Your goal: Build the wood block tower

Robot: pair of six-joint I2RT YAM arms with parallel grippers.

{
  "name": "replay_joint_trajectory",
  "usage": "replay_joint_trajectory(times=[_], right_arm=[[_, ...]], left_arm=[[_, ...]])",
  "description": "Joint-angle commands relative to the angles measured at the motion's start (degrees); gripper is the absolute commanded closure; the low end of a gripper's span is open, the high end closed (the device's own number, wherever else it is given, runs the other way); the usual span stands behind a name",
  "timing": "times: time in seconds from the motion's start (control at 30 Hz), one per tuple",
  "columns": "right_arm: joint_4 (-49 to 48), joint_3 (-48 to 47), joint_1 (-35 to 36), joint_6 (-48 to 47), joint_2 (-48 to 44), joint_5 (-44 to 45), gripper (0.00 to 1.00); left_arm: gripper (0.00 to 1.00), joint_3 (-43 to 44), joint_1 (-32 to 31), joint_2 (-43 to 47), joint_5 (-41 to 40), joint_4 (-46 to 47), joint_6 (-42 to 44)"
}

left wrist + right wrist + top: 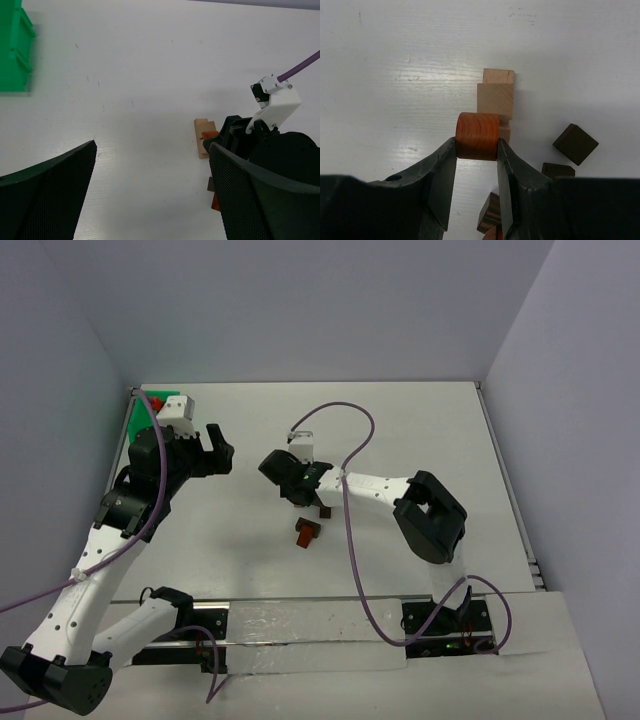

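Observation:
My right gripper is shut on a reddish-brown rounded block and holds it just in front of a small stack of light tan blocks. From above, this gripper is at the table's middle. Dark brown blocks lie to the right, and a striped one lies under the jaws. In the top view a reddish-brown block and a dark brown block lie near it. My left gripper is open and empty, to the left. Its wrist view shows the tan stack.
A bright green tray stands at the far left corner and also shows in the left wrist view. The right arm's purple cable loops over the middle of the table. Grey walls close in the table on three sides.

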State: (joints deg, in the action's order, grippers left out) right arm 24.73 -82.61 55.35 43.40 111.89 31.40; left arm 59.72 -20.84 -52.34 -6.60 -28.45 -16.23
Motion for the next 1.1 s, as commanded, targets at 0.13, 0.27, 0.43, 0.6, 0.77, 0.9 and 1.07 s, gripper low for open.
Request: replay_joint_trajectory(times=[0.13, 0.27, 0.43, 0.6, 0.77, 0.9, 1.07], right_arm=[[-0.1, -2.5, -1.1, -0.2, 0.3, 0.6, 0.95], [-0.3, -2.7, -1.1, -0.9, 0.2, 0.1, 0.95], [0.4, -3.3, -1.2, -0.8, 1.0, 0.4, 0.94], [0.6, -3.4, -1.8, -0.8, 1.5, 0.0, 0.90], [1.3, -3.9, -2.4, -0.7, 2.1, -0.8, 0.86], [1.2, -3.6, -2.6, -0.6, 1.9, -0.9, 0.86], [0.9, -3.1, -2.7, -0.8, 1.6, -1.3, 0.86]], left_arm=[[0.01, 1.9, 0.4, 0.4, 0.9, 2.0, 0.7], [0.01, 1.5, 0.4, 0.3, 1.3, 2.4, 0.6], [0.01, 1.6, 0.4, 0.0, 1.5, 2.5, 0.9], [0.01, 1.5, 0.4, 0.0, 1.5, 2.4, 1.2], [0.01, 1.2, 0.4, -0.1, 1.5, 2.6, 1.4], [0.01, 0.6, 0.4, 0.0, 1.6, 2.8, 1.5], [0.01, 0.3, 0.4, 0.0, 1.6, 3.1, 1.6]])
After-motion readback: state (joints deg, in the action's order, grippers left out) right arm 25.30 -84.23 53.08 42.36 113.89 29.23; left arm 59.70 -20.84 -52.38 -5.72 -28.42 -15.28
